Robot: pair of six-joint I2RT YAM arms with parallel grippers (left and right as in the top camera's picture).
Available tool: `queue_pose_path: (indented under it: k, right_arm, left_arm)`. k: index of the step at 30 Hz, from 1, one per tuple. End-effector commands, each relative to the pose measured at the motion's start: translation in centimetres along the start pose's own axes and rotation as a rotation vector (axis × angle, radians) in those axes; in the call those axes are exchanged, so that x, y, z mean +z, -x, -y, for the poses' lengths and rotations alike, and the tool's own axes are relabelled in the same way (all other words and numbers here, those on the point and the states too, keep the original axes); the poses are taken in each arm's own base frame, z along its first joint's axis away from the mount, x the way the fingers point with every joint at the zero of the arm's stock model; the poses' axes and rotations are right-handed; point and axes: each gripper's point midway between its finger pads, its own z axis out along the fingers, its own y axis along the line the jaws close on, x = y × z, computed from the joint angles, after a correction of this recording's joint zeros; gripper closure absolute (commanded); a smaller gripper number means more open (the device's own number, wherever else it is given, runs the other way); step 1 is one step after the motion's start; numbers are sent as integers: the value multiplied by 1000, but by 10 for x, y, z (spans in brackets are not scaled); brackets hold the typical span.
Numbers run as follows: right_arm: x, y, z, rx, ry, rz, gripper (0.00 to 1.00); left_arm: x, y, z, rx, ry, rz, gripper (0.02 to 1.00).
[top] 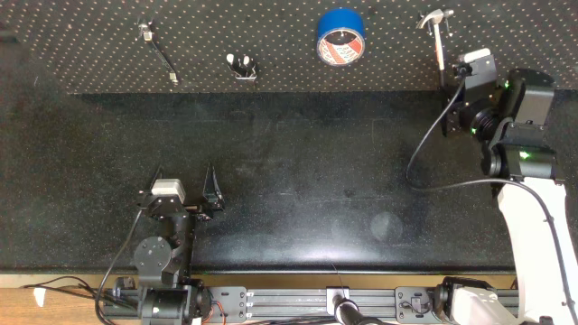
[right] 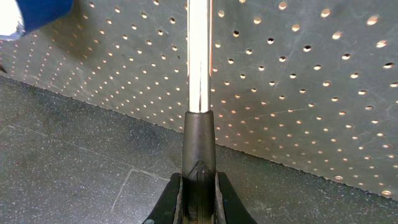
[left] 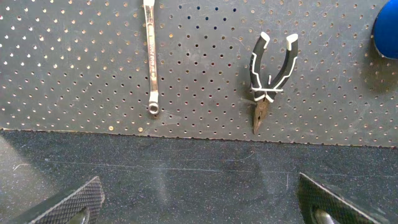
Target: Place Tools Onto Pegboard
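Observation:
A hammer with a chrome shaft and black grip lies against the pegboard at its right end. My right gripper is shut on the black grip, seen between its fingertips. A wrench, black-and-white pliers and a blue tape roll hang on the board. My left gripper stands open low over the black mat, well short of the board, facing the wrench and pliers, with nothing between its fingers.
A black mat covers the table in front of the pegboard. A black cable loops from the right arm across the mat's right side. The arm bases and a rail run along the front edge.

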Motion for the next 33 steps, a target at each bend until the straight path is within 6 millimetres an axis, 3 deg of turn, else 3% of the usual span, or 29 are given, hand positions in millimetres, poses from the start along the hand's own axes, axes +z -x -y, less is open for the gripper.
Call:
queue_pose_path:
  k: [1, 2, 3, 6, 8, 10, 13, 17, 20, 24, 28, 33]
  right_arm:
    - [4, -1, -2, 13, 12, -6, 457]
    - [2, 1, -3, 10, 10, 1, 148]
    - [-3, 3, -3, 7, 1, 8, 20]
    - [-25, -12, 9, 13, -126, -41, 23]
    - [-37, -16, 4, 6, -139, -21, 23]
    - [-49, -40, -14, -1, -109, 8, 23]
    - [-53, -69, -26, 30, -124, 170, 23]
    - [-58, -92, -34, 129, -129, 397, 23]
    - [-59, -107, -38, 140, -124, 470, 23]
    - [-66, -100, -48, 112, -120, 509, 23]
    - [-66, -116, -58, 115, -115, 462, 23]
    - [-83, -98, -60, 87, -126, 566, 25]
  left_arm:
    - [0, -1, 1, -1, -5, -1, 23]
    - [0, -1, 1, -1, -5, -1, 23]
    - [0, -1, 1, -2, -5, -1, 23]
    - [0, -1, 1, -2, -5, -1, 23]
    - [0, -1, 1, -1, -5, -1, 23]
    - [0, -1, 1, -1, -5, -1, 23]
    - [0, -1, 1, -2, -5, -1, 23]
    - [0, -1, 1, -2, -5, -1, 23]
    - [0, -1, 1, -1, -5, -1, 23]
    - [0, -1, 1, -2, -5, -1, 23]
    - [0, -1, 1, -1, -5, -1, 23]
    - [0, -1, 1, -2, -5, -1, 23]
